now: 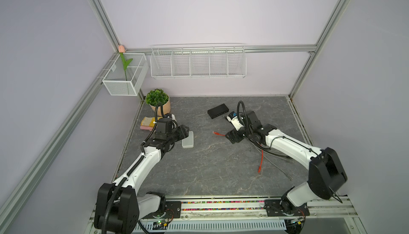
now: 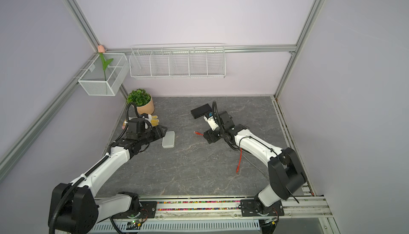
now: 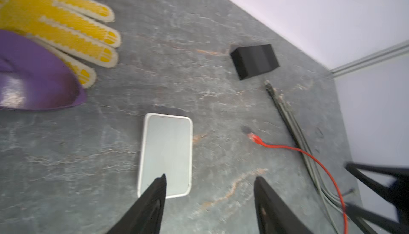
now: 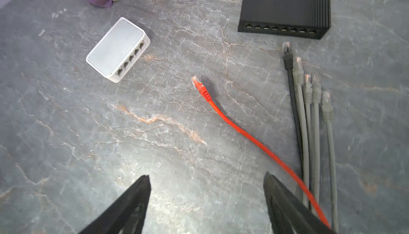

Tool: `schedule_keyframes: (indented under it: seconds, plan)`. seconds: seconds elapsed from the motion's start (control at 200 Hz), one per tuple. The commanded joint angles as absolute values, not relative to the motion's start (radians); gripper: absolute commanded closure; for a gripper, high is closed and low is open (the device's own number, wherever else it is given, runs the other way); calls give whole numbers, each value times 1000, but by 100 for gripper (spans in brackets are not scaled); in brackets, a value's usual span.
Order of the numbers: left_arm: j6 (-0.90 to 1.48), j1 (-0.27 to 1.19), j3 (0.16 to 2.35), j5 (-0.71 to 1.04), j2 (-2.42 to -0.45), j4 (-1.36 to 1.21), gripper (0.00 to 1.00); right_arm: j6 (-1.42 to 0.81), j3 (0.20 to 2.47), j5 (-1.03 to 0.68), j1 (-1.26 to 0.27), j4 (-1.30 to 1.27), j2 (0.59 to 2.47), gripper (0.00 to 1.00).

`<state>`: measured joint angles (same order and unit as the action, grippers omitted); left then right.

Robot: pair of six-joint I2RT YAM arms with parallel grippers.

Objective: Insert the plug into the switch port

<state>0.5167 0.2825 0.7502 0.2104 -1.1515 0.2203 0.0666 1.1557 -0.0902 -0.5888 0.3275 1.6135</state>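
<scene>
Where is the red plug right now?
In the right wrist view the red plug lies loose on the table, between the white switch and the grey cables, ahead of the open right fingers.

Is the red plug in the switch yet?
Not yet. Nothing looks done: the red cable's plug lies loose on the grey table, apart from the white plastic switch and the ribbed black switch. In hand: nothing; the right gripper is open and empty near the cable, the left gripper open too. Left: grab the plug, push it into a port.
</scene>
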Motion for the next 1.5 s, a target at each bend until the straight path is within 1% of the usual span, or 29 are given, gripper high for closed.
schedule_keyframes:
  seconds: [0.0, 0.16, 0.275, 0.365, 0.425, 0.65, 0.755, 0.795, 0.85, 0.885, 1.075, 1.145, 1.17, 1.27, 1.315, 1.42, 1.495]
  plan:
    - [545, 333, 678, 205, -1039, 261, 37, 206, 1231, -75, -609, 428, 1718, 24]
    - [574, 363, 590, 237, -841, 278, 37, 261, 1324, -67, -628, 440, 1834, 30]
    - [589, 368, 544, 272, -714, 296, 37, 290, 1383, -67, -639, 452, 1909, 33]
    - [588, 371, 532, 278, -643, 329, 37, 303, 1438, -68, -644, 473, 1969, 37]
    - [582, 371, 532, 282, -609, 347, 37, 306, 1468, -59, -645, 477, 2002, 37]
    - [571, 371, 537, 288, -561, 379, 37, 330, 1576, -61, -644, 516, 2107, 38]
    - [576, 371, 537, 295, -555, 379, 37, 338, 1612, -84, -645, 540, 2142, 41]
    - [577, 370, 537, 296, -550, 379, 37, 340, 1627, -82, -644, 551, 2157, 43]
    - [578, 371, 537, 297, -542, 381, 37, 344, 1656, -77, -647, 576, 2180, 50]
    - [578, 371, 538, 296, -536, 382, 37, 347, 1669, -72, -647, 583, 2194, 52]
    - [572, 371, 558, 294, -517, 406, 37, 353, 1694, -84, -646, 581, 2229, 53]
    - [572, 371, 566, 290, -514, 415, 37, 352, 1693, -83, -647, 578, 2229, 63]
    - [573, 370, 567, 290, -512, 417, 38, 352, 1691, -85, -647, 576, 2228, 69]
    - [572, 371, 575, 289, -505, 423, 38, 350, 1692, -103, -648, 594, 2213, 87]
    - [572, 371, 579, 288, -503, 424, 39, 348, 1692, -103, -649, 608, 2197, 93]
    - [554, 371, 601, 303, -496, 428, 39, 347, 1669, -136, -650, 617, 2128, 94]
    - [545, 371, 614, 321, -482, 420, 39, 352, 1668, -200, -650, 653, 2060, 94]
